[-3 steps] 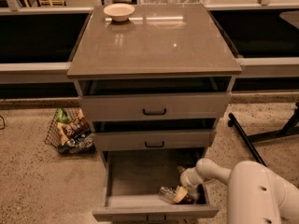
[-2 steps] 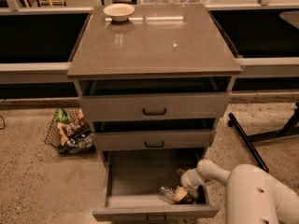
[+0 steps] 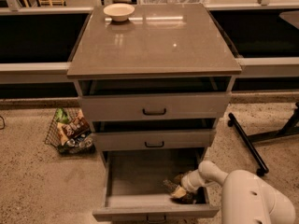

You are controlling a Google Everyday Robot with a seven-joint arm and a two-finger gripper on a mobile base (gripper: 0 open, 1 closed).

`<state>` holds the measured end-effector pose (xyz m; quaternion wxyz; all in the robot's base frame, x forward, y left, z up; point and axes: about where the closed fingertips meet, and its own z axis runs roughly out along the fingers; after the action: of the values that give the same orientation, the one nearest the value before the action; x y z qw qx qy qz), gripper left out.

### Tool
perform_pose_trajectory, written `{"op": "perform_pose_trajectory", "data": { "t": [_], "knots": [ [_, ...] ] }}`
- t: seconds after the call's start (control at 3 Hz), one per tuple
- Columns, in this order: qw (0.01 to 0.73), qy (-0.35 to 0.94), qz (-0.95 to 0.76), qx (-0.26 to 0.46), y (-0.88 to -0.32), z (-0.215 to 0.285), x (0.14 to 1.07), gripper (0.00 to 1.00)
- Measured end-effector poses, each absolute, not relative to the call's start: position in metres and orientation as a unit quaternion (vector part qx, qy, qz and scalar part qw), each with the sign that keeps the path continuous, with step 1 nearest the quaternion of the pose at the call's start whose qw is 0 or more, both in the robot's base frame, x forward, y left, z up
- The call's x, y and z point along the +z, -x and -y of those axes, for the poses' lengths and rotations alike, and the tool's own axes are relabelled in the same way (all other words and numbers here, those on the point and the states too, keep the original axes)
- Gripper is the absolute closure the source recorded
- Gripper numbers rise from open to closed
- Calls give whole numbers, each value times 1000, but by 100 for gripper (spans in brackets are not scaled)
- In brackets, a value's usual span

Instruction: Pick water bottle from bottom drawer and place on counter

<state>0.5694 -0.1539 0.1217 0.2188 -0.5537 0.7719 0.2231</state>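
The bottom drawer (image 3: 140, 174) is pulled out, showing its flat grey floor. My white arm reaches down into its right front corner from the lower right. The gripper (image 3: 180, 193) is low over the drawer floor, close to the front panel. A small object with a dark band lies right at the gripper's tip and looks like the water bottle (image 3: 169, 185). It is partly hidden by the gripper, and I cannot tell whether it is held. The counter (image 3: 154, 38) tops the cabinet, glossy grey-brown.
A cream bowl (image 3: 118, 11) stands at the counter's back left corner. The two upper drawers (image 3: 154, 107) are slightly open. A wire basket of snack packets (image 3: 70, 132) sits on the floor to the left. A black stand leg (image 3: 247, 143) lies on the floor to the right.
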Motion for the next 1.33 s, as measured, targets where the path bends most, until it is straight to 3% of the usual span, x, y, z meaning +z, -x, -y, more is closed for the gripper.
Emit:
{"op": "perform_pose_trajectory", "data": {
  "t": [0.33, 0.67, 1.33],
  "knots": [
    [218, 553, -772, 226, -569, 154, 124, 84],
    [218, 553, -772, 226, -569, 154, 127, 100],
    [312, 610, -683, 253, -546, 159, 246, 100]
  ]
}}
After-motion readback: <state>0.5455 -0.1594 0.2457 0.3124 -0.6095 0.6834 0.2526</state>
